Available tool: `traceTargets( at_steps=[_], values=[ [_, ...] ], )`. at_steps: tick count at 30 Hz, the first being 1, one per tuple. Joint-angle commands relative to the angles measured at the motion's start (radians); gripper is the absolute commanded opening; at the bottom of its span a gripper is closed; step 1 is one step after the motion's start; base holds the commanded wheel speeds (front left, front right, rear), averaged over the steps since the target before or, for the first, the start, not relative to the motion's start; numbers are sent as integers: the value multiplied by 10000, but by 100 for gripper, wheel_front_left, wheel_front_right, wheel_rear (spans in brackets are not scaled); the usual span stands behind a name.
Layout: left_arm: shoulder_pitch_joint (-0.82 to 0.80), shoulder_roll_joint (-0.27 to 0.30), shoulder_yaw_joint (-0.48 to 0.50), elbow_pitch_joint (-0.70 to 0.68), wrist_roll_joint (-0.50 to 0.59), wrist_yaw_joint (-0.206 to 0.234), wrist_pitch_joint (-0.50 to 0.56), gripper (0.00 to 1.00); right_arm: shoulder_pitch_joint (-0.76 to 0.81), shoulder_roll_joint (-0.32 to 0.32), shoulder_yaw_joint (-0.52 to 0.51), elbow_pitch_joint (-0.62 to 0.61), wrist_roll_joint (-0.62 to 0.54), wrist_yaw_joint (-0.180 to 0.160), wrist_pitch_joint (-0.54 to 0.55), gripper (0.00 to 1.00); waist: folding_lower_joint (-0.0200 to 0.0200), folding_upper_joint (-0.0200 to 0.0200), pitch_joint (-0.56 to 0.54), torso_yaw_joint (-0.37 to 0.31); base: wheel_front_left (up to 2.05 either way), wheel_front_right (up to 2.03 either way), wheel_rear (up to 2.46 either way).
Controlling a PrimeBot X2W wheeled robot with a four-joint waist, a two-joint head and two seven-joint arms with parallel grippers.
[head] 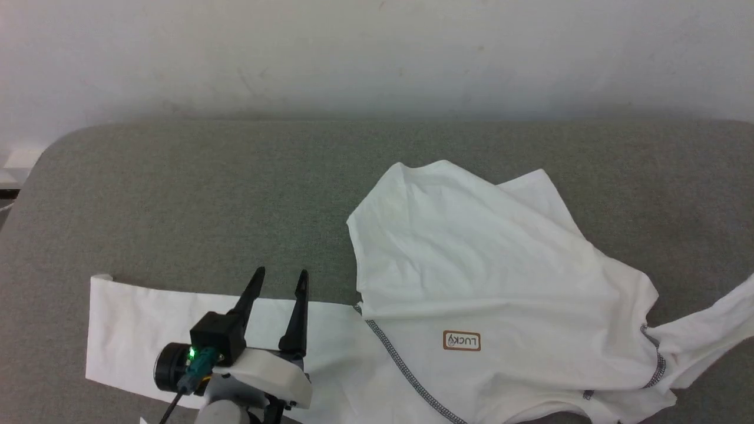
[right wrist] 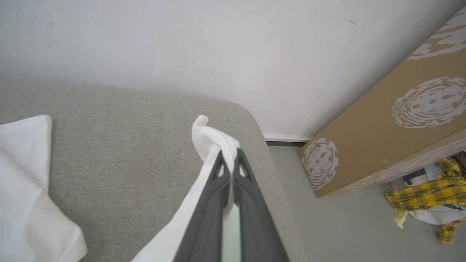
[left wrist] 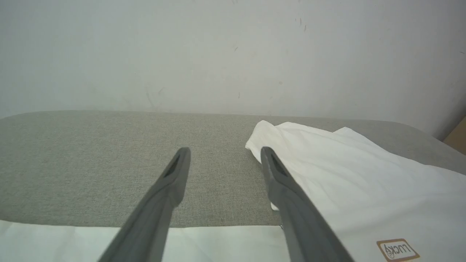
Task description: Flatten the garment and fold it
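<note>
The garment (head: pixel 489 277), a white T-shirt with grey zigzag seams and a small brown label (head: pixel 462 341), lies crumpled on the right half of the grey table (head: pixel 206 194), its body folded over itself. One flat white part stretches left along the near edge. My left gripper (head: pixel 281 277) hovers open above that strip, nothing between its fingers; in the left wrist view the left gripper (left wrist: pixel 225 151) points at the far wall beside the garment (left wrist: pixel 364 174). My right gripper (right wrist: pixel 229 154) is shut on a lifted end of the garment (right wrist: pixel 207 136) near the table's right corner.
The table's left and far parts are bare grey fabric, with a white wall (head: pixel 377 53) close behind. Beyond the rounded right corner, a printed cardboard box (right wrist: pixel 393 109) and a yellow plaid cloth (right wrist: pixel 433 193) lie on the floor.
</note>
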Motion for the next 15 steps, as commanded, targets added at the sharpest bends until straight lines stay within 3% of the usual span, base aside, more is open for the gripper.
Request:
traceTargets(
  at_steps=[1, 7, 15],
  values=[
    [43, -33, -21, -36, 14, -76, -57, 100, -87, 53, -109, -103, -306, -21, -73, 0, 2, -1, 222, 100, 0, 0, 0],
    [-342, -27, -93, -82, 132, -139, -57, 100, -987, -244, -509, 424, -1928, -21, -566, 0, 2, -1, 1114, 508, 0, 0, 0],
    [-905, -59, -228, -18, 232, -211, -57, 100, -2462, -585, -370, 3371, -3781, -21, -1954, 0, 2, -1, 1937, 1111, 0, 0, 0]
  ],
)
